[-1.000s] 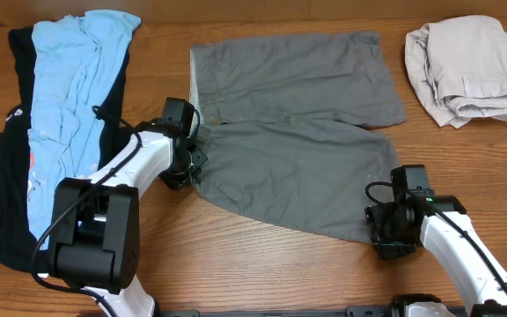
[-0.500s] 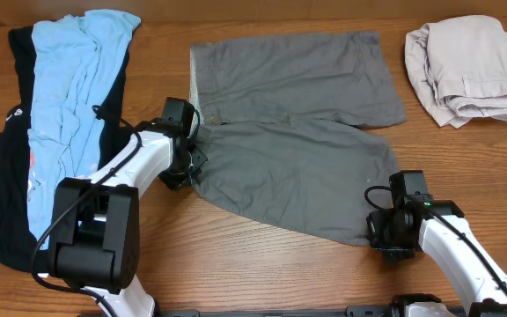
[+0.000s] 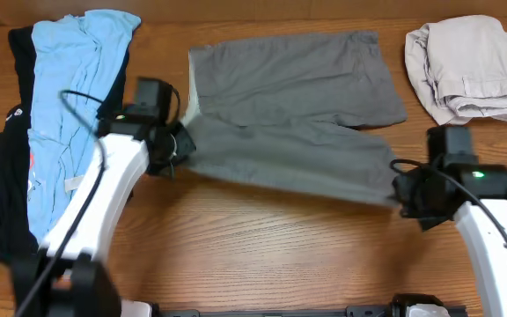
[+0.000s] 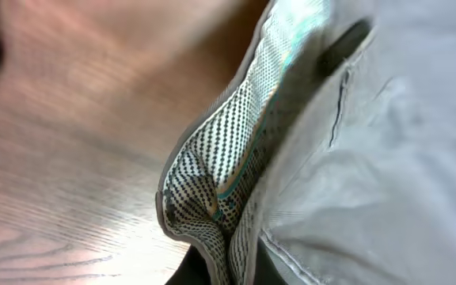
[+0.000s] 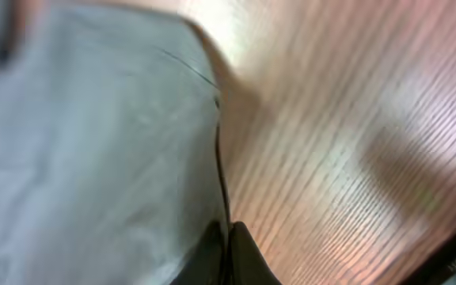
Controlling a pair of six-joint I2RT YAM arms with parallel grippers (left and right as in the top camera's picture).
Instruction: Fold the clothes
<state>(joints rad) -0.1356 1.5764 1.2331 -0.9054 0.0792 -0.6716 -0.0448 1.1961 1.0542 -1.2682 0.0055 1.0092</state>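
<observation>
Both my left hand [image 3: 178, 143] and right hand [image 3: 402, 195] now pinch the shorts [image 3: 297, 97], near edge raised toward 12 o'clock: fold begun.

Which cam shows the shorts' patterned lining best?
Left wrist: the lining sits close up, its dotted weave sharp. Overhead gives just a pale sliver at the waistband. Right wrist shows only the shorts as a grey leg edge, no lining.
</observation>
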